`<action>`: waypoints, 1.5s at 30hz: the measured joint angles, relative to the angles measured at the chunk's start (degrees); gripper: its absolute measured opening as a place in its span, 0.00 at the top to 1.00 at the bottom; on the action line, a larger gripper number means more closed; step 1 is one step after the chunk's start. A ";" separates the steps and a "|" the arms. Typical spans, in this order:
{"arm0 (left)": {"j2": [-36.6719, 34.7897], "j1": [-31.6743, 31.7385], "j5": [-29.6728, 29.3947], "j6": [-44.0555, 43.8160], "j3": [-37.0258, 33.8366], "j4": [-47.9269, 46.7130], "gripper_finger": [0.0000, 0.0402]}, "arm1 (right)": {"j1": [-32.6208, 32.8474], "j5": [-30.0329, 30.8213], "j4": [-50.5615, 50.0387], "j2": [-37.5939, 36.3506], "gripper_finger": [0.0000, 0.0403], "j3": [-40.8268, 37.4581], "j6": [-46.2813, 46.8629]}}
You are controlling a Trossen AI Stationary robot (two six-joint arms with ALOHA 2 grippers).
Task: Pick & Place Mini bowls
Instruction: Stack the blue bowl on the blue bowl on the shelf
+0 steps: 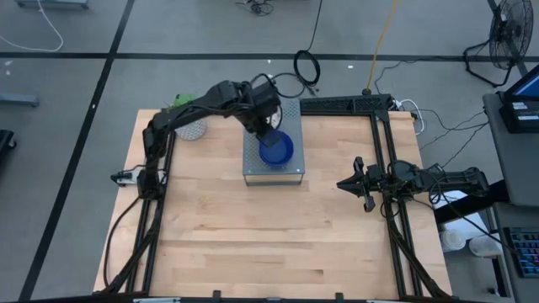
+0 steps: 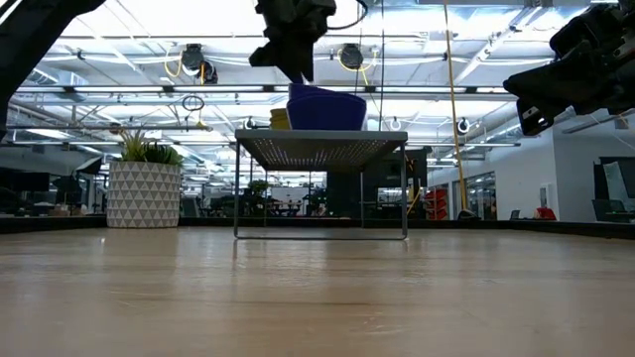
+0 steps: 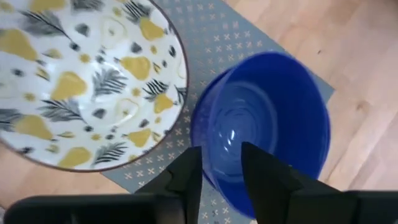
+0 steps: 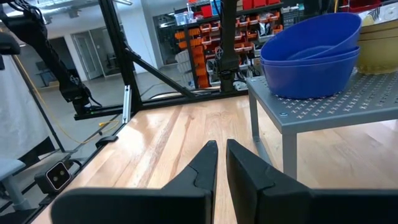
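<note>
Two bright blue mini bowls are nested on a grey perforated stand [image 1: 253, 168] at the table's middle; the top blue bowl [image 4: 311, 34] sits askew in the lower blue bowl [image 4: 308, 78]. Beside them on the stand is a cream bowl [image 3: 87, 81] with a yellow pear and leaf pattern inside. My left gripper [image 3: 221, 152] reaches over the stand from the far left, at the top blue bowl's [image 1: 278, 151] far-left rim. My right gripper [image 4: 222, 149] waits shut and empty above the table's right side [image 1: 345, 183]. My left gripper is open around the top blue bowl's far-left rim [image 3: 214, 171], one finger inside the bowl and one outside. The fingers come from above, pointing down. The bowl is tilted, with its gripper side raised [image 2: 294, 89] and its opposite side resting in the lower blue bowl.
A white patterned pot with a green plant [image 1: 192, 128] stands at the table's far left, beside the left arm. The stand rests on thin legs [image 2: 236, 188] with open space beneath. Bare wood lies near and to both sides of the stand. Black frame rails run along the table's edges.
</note>
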 joint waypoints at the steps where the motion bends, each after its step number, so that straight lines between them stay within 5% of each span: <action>1: -0.52 0.06 -0.10 0.44 0.02 0.12 0.71 | 0.00 0.00 -0.01 0.02 0.95 -0.02 0.01; 9: -4.58 -0.83 -6.39 -1.94 0.01 2.82 0.70 | -0.01 0.00 -0.01 0.02 0.95 0.00 0.00; 14: -4.95 -2.76 2.81 -0.19 -0.29 2.12 0.71 | 0.00 0.00 0.02 0.00 0.95 -0.02 0.00; 20: -7.00 -7.75 -7.07 7.28 -0.37 3.28 0.96 | -0.01 0.00 0.00 0.02 0.95 -0.01 0.01; 27: -15.35 -16.69 -16.98 19.73 -2.54 17.06 0.99 | -0.01 0.00 0.00 0.02 0.95 0.00 0.00; 35: -24.18 -18.97 -10.30 35.52 -31.50 54.87 0.99 | 0.00 0.00 -0.09 0.02 0.95 -0.01 0.01; 40: -26.59 -11.80 -4.73 33.20 -49.79 68.85 0.99 | -0.01 0.00 0.04 0.17 0.95 -0.02 0.00; 45: -26.62 -6.19 2.80 30.23 -59.65 82.43 0.99 | -0.01 0.00 -0.12 0.38 0.95 -0.01 0.00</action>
